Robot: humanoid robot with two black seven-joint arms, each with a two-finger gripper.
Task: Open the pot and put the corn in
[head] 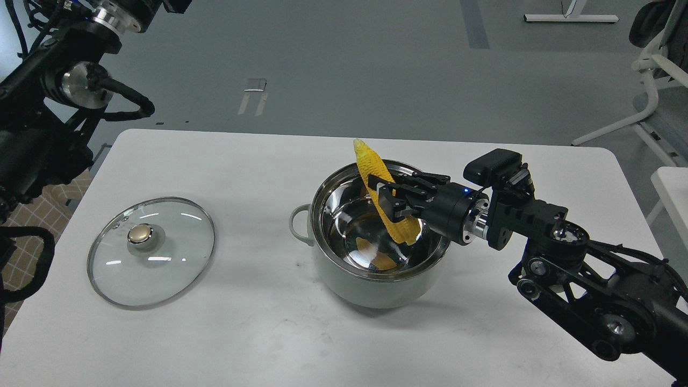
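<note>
My right arm (586,269) was matte black, built of open ribbed links with round silver joint caps and a steel ring behind its black two-fingered pincer (396,201). My left arm (64,91) was black too, carrying looping black cables and a polished metal disc.

White table (226,344), glass lid (151,252) with gold knob (140,234), white chair (658,80) beyond

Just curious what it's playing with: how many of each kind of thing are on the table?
Pot: 1
Lid: 1
Corn, held over the pot by the right pincer: 1
Total: 3
</note>
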